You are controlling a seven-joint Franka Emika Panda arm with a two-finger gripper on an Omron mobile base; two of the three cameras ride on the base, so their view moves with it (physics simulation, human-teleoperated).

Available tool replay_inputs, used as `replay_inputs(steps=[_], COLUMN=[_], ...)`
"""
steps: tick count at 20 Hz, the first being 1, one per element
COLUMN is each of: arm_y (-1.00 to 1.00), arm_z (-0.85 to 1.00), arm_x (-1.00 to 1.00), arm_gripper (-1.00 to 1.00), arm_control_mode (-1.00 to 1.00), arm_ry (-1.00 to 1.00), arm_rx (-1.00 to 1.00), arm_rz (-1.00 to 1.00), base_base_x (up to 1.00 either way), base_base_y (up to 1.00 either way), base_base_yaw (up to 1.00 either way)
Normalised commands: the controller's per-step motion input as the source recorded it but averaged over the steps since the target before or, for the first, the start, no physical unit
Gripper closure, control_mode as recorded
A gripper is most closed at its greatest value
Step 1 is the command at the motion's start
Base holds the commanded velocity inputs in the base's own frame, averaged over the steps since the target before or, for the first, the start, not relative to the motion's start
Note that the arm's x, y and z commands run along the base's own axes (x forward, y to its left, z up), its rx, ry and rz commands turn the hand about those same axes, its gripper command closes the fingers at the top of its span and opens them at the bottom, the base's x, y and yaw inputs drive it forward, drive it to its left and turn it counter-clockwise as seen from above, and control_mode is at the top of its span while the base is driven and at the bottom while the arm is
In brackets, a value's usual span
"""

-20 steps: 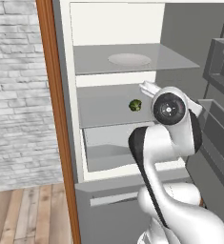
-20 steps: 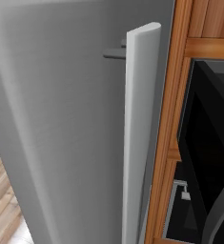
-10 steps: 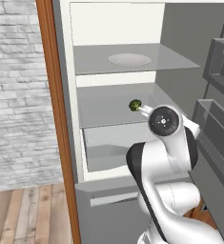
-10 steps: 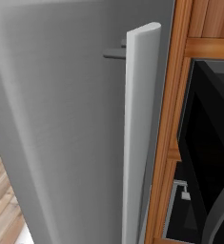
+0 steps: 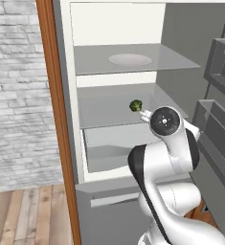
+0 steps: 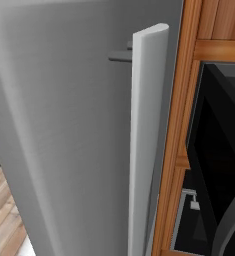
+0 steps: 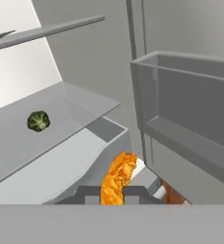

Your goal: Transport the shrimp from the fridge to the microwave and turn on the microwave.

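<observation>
Your gripper (image 7: 112,193) is clamped on the shrimp (image 7: 117,177): in the hand view the curved orange piece stands up between the two dark finger tips, pinched at its lower end, so it is off the shelves and in the robot's grasp. You see it in front of the open fridge (image 5: 80,143), with the grey drawer (image 7: 56,167) below and to the left of it and a door bin (image 7: 189,109) to the right. A small green vegetable (image 7: 38,120) lies on the middle shelf (image 7: 18,138), well apart from the shrimp; the left base view shows that same green piece (image 5: 136,105) just beside the arm's round wrist joint. A pale plate (image 5: 129,59) sits on the upper shelf (image 5: 90,60). In the right base view the fridge's grey door (image 6: 64,125) stands open beside the microwave (image 6: 214,165), set in wood cabinetry (image 6: 181,140).
</observation>
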Motion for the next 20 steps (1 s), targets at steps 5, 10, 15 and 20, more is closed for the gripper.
replay_inputs(steps=[5,10,15,20], arm_y=[-0.1,-0.09,0.0,0.0], arm_z=[-0.27,-0.29,-0.13,-0.02], arm_x=[0.02,0.04,0.02,0.0], arm_gripper=[1.0,1.0,1.0,1.0], arm_control_mode=[-1.0,-1.0,-1.0,1.0], arm_ry=[0.05,0.02,0.0,0.0], arm_rx=[0.05,0.03,0.0,0.0], arm_rz=[0.1,0.12,0.03,0.0], base_base_x=[0.0,0.0,0.0,0.0], base_base_y=[0.0,0.0,0.0,0.0], base_base_yaw=[0.0,0.0,0.0,0.0])
